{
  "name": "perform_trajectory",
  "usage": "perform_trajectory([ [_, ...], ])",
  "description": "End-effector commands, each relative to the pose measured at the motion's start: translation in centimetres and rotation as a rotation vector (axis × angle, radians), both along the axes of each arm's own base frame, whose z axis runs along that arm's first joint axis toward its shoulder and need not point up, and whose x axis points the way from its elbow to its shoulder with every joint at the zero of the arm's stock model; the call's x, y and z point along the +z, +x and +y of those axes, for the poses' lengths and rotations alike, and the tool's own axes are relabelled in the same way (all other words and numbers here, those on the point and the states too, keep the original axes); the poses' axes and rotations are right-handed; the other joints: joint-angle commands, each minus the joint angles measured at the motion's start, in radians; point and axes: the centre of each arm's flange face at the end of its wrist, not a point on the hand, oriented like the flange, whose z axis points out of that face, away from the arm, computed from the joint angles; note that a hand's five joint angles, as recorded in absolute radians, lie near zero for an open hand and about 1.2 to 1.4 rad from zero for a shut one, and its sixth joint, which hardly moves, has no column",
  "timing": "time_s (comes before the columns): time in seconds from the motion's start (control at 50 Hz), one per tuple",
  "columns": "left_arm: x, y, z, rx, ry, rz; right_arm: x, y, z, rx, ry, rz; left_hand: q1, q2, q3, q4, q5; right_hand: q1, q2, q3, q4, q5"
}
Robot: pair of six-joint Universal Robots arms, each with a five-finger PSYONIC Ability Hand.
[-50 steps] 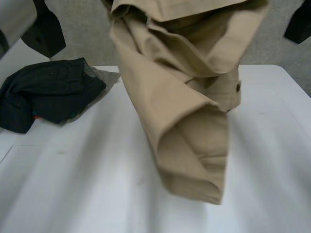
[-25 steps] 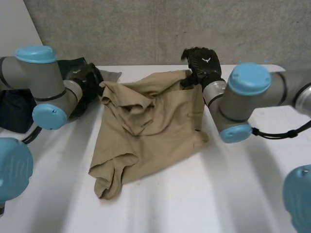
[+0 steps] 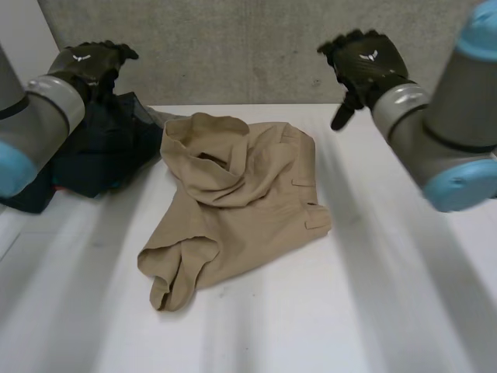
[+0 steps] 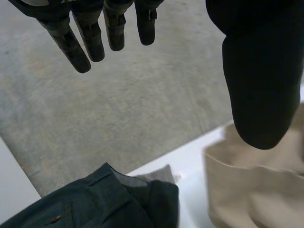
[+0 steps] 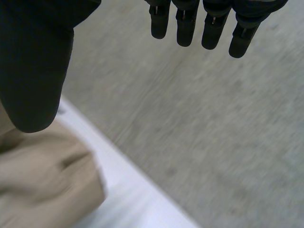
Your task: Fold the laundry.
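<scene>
The left hand (image 3: 89, 64) hangs in the air with fingers straight and thumb spread wide, holding nothing; it is above the far left of the bench (image 3: 388, 295), over a dark pile (image 3: 85, 151); the right hand (image 3: 365, 66) is likewise spread and empty, raised over the bench's far edge to the right; between and below the two, well apart from both, the tan garment (image 3: 241, 202) lies crumpled in the middle of the bench; its far end is rolled into a loose open collar of folds, a flapped pocket shows at its right side, and its near end bunches into a rounded lump; the cloth looks like a matte cotton weave; the dark pile is a heap of near-black cloth with a grey piece at its edge, just beside the tan garment's far left corner; the bench is white, smooth and flat; behind it runs a grey, speckled concrete wall (image 3: 233, 47).
</scene>
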Motion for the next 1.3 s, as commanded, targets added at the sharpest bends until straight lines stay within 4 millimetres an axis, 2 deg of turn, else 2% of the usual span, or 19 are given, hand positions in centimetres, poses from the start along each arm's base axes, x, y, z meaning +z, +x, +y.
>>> perform_trajectory([
  [0.02, -0.9, 0.3, 5.4, -0.074, -0.001, -0.218, -1.9, -2.9, 3.3, 0.070, 0.243, 0.128, -0.021, -0.030, -0.034, -0.024, -0.056, -0.046, -0.031, -0.034, -0.040, -0.047],
  [0.1, -2.7, 0.5, 7.3, -0.109, 0.036, -0.303, -3.8, -4.0, 5.0, 0.109, 0.343, 0.186, -0.021, -0.030, -0.034, -0.024, -0.056, -0.028, -0.014, -0.017, -0.023, -0.029],
  [0.12, -3.6, 0.4, 8.3, -0.135, 0.068, -0.326, -4.8, -4.2, 5.7, 0.132, 0.376, 0.213, -0.001, -0.010, -0.013, -0.004, -0.036, 0.030, 0.045, 0.042, 0.036, 0.029],
  [0.14, -4.8, 0.0, 9.8, -0.181, 0.118, -0.337, -5.8, -4.3, 6.6, 0.158, 0.408, 0.243, 0.087, 0.078, 0.075, 0.084, 0.052, 0.068, 0.083, 0.080, 0.074, 0.068],
  [0.18, -5.9, -0.6, 11.5, -0.238, 0.167, -0.340, -6.9, -4.4, 7.5, 0.188, 0.437, 0.275, 0.181, 0.173, 0.169, 0.179, 0.147, 0.174, 0.189, 0.185, 0.180, 0.173],
  [0.2, -6.8, -1.2, 13.2, -0.294, 0.218, -0.335, -8.0, -4.4, 8.3, 0.221, 0.457, 0.309, 0.313, 0.304, 0.300, 0.310, 0.278, 0.302, 0.317, 0.314, 0.308, 0.302],
  [0.26, -7.9, -1.8, 15.6, -0.371, 0.297, -0.322, -9.3, -4.5, 9.4, 0.257, 0.485, 0.348, 0.443, 0.434, 0.430, 0.440, 0.408, 0.397, 0.412, 0.409, 0.403, 0.396],
  [0.28, -8.7, -2.2, 17.1, -0.414, 0.352, -0.312, -10.2, -4.4, 10.0, 0.282, 0.496, 0.370, 0.571, 0.562, 0.559, 0.568, 0.536, 0.476, 0.491, 0.488, 0.482, 0.475],
  [0.36, -10.3, -2.7, 19.7, -0.482, 0.474, -0.288, -11.9, -4.0, 10.7, 0.310, 0.512, 0.381, 0.675, 0.666, 0.663, 0.672, 0.641, 0.556, 0.571, 0.568, 0.562, 0.555],
  [0.42, -11.7, -2.8, 20.4, -0.491, 0.547, -0.286, -12.9, -3.7, 10.8, 0.316, 0.524, 0.372, 0.664, 0.655, 0.651, 0.661, 0.629, 0.582, 0.597, 0.594, 0.588, 0.582],
  [0.44, -12.6, -2.8, 20.4, -0.484, 0.583, -0.289, -13.4, -3.5, 10.7, 0.317, 0.526, 0.362, 0.634, 0.626, 0.622, 0.632, 0.600, 0.580, 0.594, 0.591, 0.585, 0.579],
  [0.5, -13.7, -2.8, 19.9, -0.463, 0.613, -0.296, -14.2, -3.0, 10.5, 0.320, 0.516, 0.343, 0.523, 0.514, 0.510, 0.520, 0.488, 0.580, 0.594, 0.591, 0.585, 0.579],
  [0.58, -14.7, -2.2, 17.2, -0.364, 0.595, -0.304, -15.1, -1.9, 9.7, 0.323, 0.451, 0.307, 0.406, 0.397, 0.393, 0.403, 0.371, 0.460, 0.475, 0.472, 0.466, 0.459],
  [0.64, -14.8, -1.7, 15.8, -0.308, 0.565, -0.309, -15.3, -1.3, 9.2, 0.320, 0.396, 0.292, 0.332, 0.323, 0.319, 0.329, 0.297, 0.424, 0.439, 0.436, 0.430, 0.423],
  [0.74, -14.4, -0.2, 12.4, -0.172, 0.452, -0.322, -15.4, -0.1, 8.2, 0.297, 0.274, 0.261, 0.279, 0.270, 0.266, 0.276, 0.244, 0.348, 0.362, 0.359, 0.353, 0.347],
  [0.82, -14.2, 0.6, 10.8, -0.145, 0.403, -0.333, -16.1, 0.7, 7.4, 0.289, 0.225, 0.253, 0.206, 0.197, 0.193, 0.203, 0.171, 0.301, 0.316, 0.313, 0.307, 0.300],
  [0.98, -14.7, 1.6, 9.4, -0.150, 0.392, -0.368, -18.2, 2.0, 5.7, 0.252, 0.217, 0.264, 0.150, 0.141, 0.137, 0.147, 0.115, 0.315, 0.330, 0.327, 0.321, 0.315],
  [1.14, -15.3, 1.9, 8.0, -0.135, 0.354, -0.385, -18.8, 3.5, 4.8, 0.210, 0.165, 0.255, 0.150, 0.141, 0.137, 0.147, 0.115, 0.395, 0.409, 0.406, 0.400, 0.394],
  [1.3, -14.8, 2.3, 7.9, -0.148, 0.346, -0.357, -18.8, 4.9, 4.6, 0.188, 0.123, 0.213, 0.203, 0.194, 0.190, 0.200, 0.168, 0.612, 0.627, 0.623, 0.617, 0.611],
])
